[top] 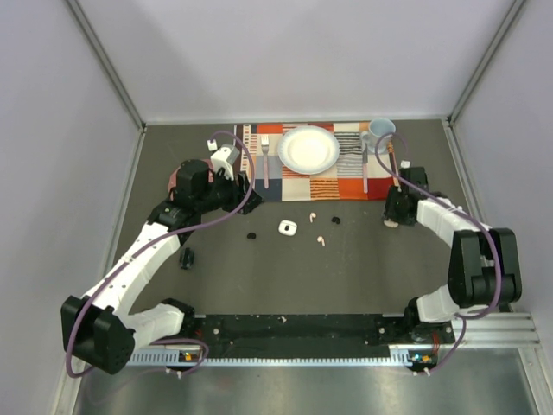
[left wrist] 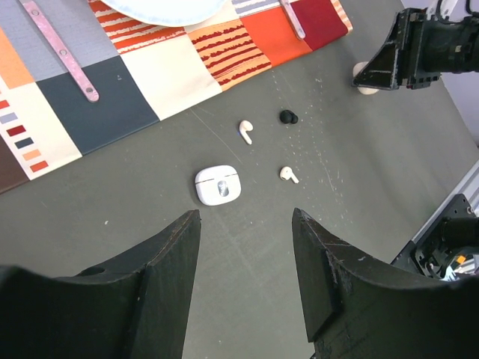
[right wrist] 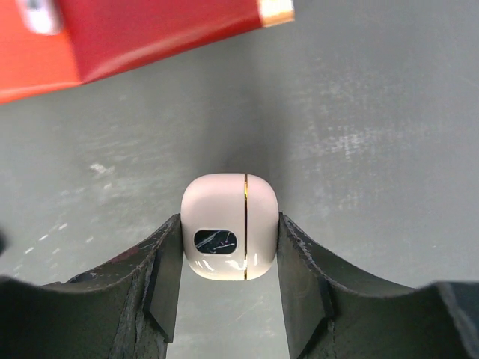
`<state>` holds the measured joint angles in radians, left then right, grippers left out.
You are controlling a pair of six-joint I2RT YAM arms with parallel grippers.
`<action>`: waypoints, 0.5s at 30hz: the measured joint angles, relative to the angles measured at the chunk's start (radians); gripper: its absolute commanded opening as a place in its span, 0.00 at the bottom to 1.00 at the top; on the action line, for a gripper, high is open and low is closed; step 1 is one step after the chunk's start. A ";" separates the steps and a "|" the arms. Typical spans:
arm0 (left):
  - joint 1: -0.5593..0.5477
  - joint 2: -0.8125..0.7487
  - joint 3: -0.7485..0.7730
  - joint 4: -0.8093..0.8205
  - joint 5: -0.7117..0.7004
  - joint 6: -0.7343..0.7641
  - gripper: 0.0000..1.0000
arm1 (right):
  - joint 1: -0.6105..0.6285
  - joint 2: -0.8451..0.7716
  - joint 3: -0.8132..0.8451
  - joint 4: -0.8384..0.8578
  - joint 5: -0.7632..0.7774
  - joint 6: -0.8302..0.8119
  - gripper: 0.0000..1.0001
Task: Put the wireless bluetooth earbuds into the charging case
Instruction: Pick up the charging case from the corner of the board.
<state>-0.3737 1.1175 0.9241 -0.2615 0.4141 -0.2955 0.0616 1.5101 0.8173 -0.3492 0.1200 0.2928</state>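
Enclosure: plain pale lilac-white back wall panel (top: 294, 52), with a matching left side panel (top: 52, 173) and right side panel (top: 523, 173). Silver aluminium corner struts run up at back left (top: 104, 60) and back right (top: 488, 56). The work surface is a dark grey matte tabletop (top: 346, 277); the left wrist view shows fine pale scuffs (left wrist: 323, 161) on it. Near edge: black mounting rail (top: 294, 327), slotted aluminium extrusion (top: 505, 333) at the right, brushed metal sheet (top: 302, 389) below. Light is even and diffuse, shadows soft.

plate (left wrist: 161, 7): cropped at top edge | black earbud (top: 251, 234): too small to show stem | small black object (top: 187, 258): unidentifiable
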 measured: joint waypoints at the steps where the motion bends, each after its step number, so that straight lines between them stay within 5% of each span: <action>1: 0.000 0.000 0.000 0.001 0.002 -0.002 0.57 | 0.000 -0.021 0.000 -0.003 -0.025 -0.005 0.18; 10: 0.000 -0.008 -0.013 0.071 0.025 -0.029 0.60 | 0.014 -0.258 0.115 0.000 -0.446 -0.122 0.12; 15: 0.000 -0.035 -0.022 0.126 0.051 -0.067 0.64 | 0.153 -0.438 0.110 0.093 -0.596 -0.331 0.01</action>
<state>-0.3737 1.0828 0.9020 -0.1352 0.4648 -0.3626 0.2146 1.0718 0.9272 -0.2565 -0.4763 -0.0380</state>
